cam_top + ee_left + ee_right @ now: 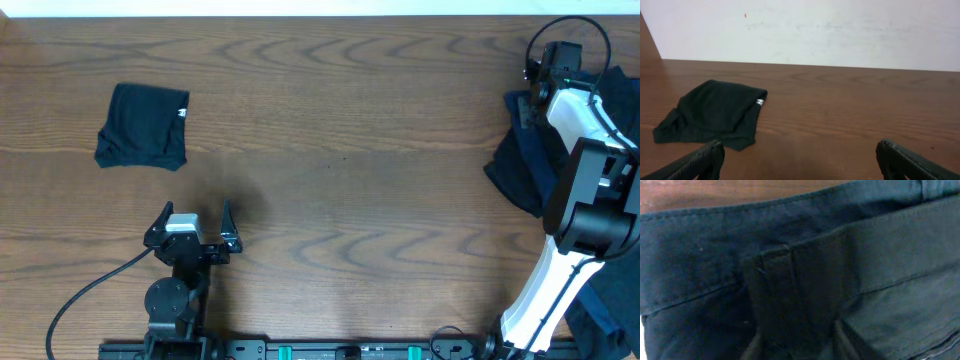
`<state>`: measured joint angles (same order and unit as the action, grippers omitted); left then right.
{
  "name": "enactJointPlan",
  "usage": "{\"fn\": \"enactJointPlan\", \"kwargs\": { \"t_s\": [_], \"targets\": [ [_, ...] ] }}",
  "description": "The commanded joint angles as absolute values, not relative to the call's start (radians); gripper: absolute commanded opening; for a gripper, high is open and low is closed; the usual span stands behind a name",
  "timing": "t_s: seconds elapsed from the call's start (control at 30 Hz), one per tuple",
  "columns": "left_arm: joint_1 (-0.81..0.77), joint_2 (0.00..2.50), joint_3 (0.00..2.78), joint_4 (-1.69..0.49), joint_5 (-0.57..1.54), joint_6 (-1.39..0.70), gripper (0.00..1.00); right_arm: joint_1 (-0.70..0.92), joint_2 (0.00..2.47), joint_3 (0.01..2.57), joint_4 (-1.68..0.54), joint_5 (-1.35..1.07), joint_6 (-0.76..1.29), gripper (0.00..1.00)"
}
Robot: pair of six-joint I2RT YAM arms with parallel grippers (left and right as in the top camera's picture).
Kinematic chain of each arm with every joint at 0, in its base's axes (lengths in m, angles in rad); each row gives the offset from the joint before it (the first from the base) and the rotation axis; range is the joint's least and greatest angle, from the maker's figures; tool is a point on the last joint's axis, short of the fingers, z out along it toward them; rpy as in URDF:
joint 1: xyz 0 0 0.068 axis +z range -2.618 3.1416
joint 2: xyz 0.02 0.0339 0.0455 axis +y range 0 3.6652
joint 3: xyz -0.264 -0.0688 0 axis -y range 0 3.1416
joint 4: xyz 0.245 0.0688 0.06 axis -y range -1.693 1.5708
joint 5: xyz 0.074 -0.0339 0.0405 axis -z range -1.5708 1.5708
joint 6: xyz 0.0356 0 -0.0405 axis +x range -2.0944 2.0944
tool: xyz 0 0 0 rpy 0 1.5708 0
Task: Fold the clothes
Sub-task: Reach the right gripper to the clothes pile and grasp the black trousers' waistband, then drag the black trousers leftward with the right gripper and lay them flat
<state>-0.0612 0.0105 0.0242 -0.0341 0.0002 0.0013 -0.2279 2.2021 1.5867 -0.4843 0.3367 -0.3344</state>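
folded garment [145, 128]: black, lying at the far left of the table [350, 150]. Small white tag [183, 112] on its right edge. Looks done to me. Well apart from both arms.
left gripper [195, 212]: near edge, left of centre. Jaws spread wide, nothing between them, bare wood underneath.
middle of table: bare wood, between the two arms.
clothes pile [515, 165]: dark navy/black heap at the far right edge, rumpled, partly under the right arm. More dark cloth [600, 300] in the near-right corner.
right gripper [540, 90]: down on the far end of the pile. Wrist view is wall-to-wall cloth and the fingertips are lost in shadow, so I can't tell if it's pinching fabric or just pressing on it.
under it: waistband [880, 250] with a belt loop [775, 280], so probably shorts or trousers.
handling (my read): light, limp, zero stiffness. Will drape and likely drag its neighbours along. Matte weave should grip fine. Not fragile.
grab point: the waistband near the loop. It's doubled and stitched, so the firmest bit. Pinch that edge only, lift clear of the heap, spread on the bare middle.
risk: bite too deep and two garments come up together.
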Motion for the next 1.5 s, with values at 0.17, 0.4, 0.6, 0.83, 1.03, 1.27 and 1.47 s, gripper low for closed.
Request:
{"fn": "enactJointPlan", "kwargs": {
  "t_s": [0.17,0.4,0.6,0.83,1.03,1.27,1.47],
  "targets": [
    [-0.064,0.004,0.004,-0.07,-0.008,0.015,0.98,-0.238,2.202,1.576,-0.47,0.344,-0.326,0.16],
    [-0.064,0.004,0.004,-0.071,-0.009,0.015,0.98,-0.238,2.106,1.591,-0.464,0.344,-0.285,0.01],
    [-0.064,0.004,0.004,-0.07,-0.009,0.015,0.98,-0.236,1.963,1.591,-0.516,0.326,-0.285,0.01],
    [-0.064,0.004,0.004,-0.07,-0.009,0.015,0.98,-0.215,1.829,1.591,-0.592,0.201,-0.285,0.01],
    [-0.064,0.004,0.004,-0.071,-0.009,0.015,0.98,-0.12,1.751,1.591,-0.606,0.068,-0.284,0.01],
    [-0.064,0.004,0.004,-0.071,-0.008,0.015,0.98,0.091,1.763,1.59,-0.59,-0.098,-0.178,0.01],
    [-0.064,0.004,0.004,-0.07,-0.009,0.015,0.98,0.3,1.889,1.59,-0.509,-0.191,-0.107,0.01]
  ]
}}
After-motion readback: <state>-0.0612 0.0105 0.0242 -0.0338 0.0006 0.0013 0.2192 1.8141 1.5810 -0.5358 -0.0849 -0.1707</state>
